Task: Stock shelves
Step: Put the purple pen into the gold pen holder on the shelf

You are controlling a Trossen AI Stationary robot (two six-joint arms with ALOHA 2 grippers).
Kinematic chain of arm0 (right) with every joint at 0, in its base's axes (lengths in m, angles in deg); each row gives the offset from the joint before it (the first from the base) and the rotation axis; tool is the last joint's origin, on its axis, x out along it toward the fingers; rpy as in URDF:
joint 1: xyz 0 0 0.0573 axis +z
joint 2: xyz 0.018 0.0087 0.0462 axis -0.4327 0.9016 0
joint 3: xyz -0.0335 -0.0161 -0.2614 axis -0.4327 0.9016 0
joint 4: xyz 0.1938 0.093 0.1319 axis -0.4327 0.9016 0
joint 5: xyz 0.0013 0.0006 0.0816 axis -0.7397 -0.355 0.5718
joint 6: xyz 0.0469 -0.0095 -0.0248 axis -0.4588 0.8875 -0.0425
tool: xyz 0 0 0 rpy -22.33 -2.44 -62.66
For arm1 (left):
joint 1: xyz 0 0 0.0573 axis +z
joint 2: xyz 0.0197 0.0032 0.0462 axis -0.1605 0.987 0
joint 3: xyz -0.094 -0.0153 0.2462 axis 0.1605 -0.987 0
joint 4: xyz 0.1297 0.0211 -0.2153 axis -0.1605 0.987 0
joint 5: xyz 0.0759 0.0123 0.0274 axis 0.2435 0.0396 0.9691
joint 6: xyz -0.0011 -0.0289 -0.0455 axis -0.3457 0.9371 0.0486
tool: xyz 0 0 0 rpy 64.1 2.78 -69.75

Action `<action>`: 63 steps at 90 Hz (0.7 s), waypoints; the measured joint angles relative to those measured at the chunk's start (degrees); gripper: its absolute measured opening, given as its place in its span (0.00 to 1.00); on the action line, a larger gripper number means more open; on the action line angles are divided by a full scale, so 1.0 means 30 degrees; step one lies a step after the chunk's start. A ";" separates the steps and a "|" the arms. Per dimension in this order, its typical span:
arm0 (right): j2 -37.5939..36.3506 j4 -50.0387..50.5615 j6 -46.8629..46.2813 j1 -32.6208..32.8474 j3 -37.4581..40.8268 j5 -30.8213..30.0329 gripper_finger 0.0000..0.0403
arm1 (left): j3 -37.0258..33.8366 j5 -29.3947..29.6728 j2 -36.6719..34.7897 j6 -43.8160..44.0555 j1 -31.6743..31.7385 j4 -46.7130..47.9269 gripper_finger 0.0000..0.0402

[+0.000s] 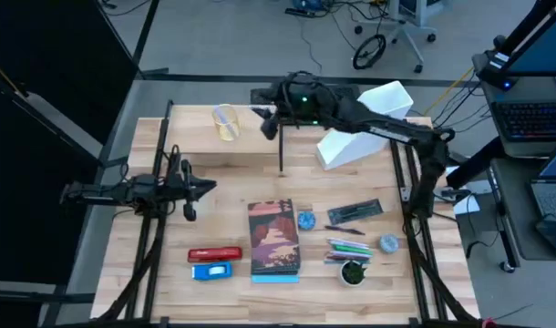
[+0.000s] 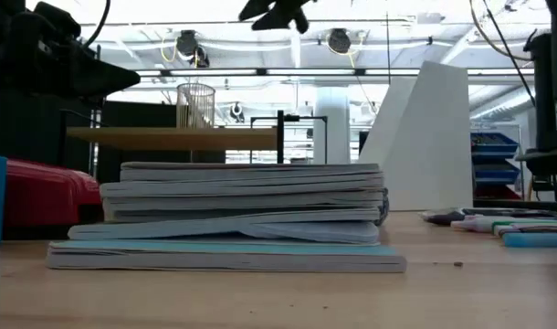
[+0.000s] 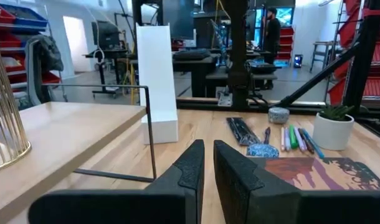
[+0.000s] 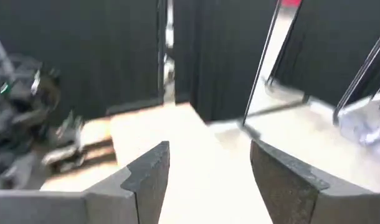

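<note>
The low light-wood shelf (image 1: 205, 150) stands on thin black legs at the table's far left, and a gold wire cup (image 1: 225, 121) stands on its plank. The white file holder (image 1: 369, 128) stands on the table at the far right. My right gripper (image 1: 262, 118) hovers open high above the shelf's far right end, with nothing between its fingers (image 4: 149, 171). My left gripper (image 1: 210, 187) waits low at the table's left, just near of the shelf, shut and holding nothing (image 3: 209, 146).
A stack of books (image 1: 273, 239) lies at the near middle. A red stapler (image 1: 214, 254) and a blue item (image 1: 211, 271) lie to its left. To its right are a dark pencil case (image 1: 354, 211), pens (image 1: 349, 246), a small potted plant (image 1: 353, 271) and two tape rolls (image 1: 305, 220).
</note>
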 joint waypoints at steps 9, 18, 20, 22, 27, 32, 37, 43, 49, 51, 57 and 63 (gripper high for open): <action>-0.0802 0.4080 -0.0699 0.0539 0.0000 0.0217 0.49 | -0.0003 0.0007 0.0000 -0.0003 0.0003 -0.0004 0.06; -0.1388 0.7311 -0.1515 0.1231 0.0396 0.1436 0.49 | 0.0000 0.0007 0.0000 -0.0007 0.0004 -0.0004 0.06; -0.1516 0.7815 -0.1720 0.1447 0.0639 0.1567 0.49 | -0.0004 0.0007 0.0000 -0.0007 0.0007 -0.0003 0.06; -0.1658 0.8148 -0.1957 0.1687 0.0970 0.1579 0.49 | -0.0001 0.0007 0.0000 -0.0001 0.0001 0.0000 0.06; -0.2085 0.8348 -0.2528 0.2220 0.2015 0.1578 0.49 | 0.0000 0.0007 0.0000 -0.0007 0.0004 -0.0003 0.06; -0.2640 0.8261 -0.3057 0.2800 0.3359 0.1579 0.49 | -0.0002 0.0007 0.0000 -0.0007 0.0002 -0.0005 0.06; -0.3323 0.8080 -0.3656 0.3386 0.4840 0.1574 0.49 | 0.0000 0.0007 0.0000 -0.0007 0.0004 -0.0002 0.06; -0.4181 0.7834 -0.4494 0.4043 0.6815 0.1550 0.49 | 0.0000 0.0007 0.0000 -0.0007 0.0004 -0.0003 0.06; -0.4995 0.7529 -0.5394 0.4703 0.8886 0.1541 0.49 | 0.0000 0.0007 0.0000 -0.0004 0.0001 -0.0004 0.06; -0.5258 0.7458 -0.5713 0.4923 0.9554 0.1509 0.49 | 0.0000 0.0007 0.0000 -0.0006 0.0001 -0.0001 0.06; -0.5964 0.7415 -0.6517 0.5574 1.1380 0.1477 0.49 | -0.0004 0.0009 0.0000 -0.0004 0.0002 -0.0004 0.06; -0.6428 0.7483 -0.7189 0.6222 1.3010 0.1458 0.49 | 0.0000 0.0007 0.0000 -0.0007 0.0004 0.0000 0.06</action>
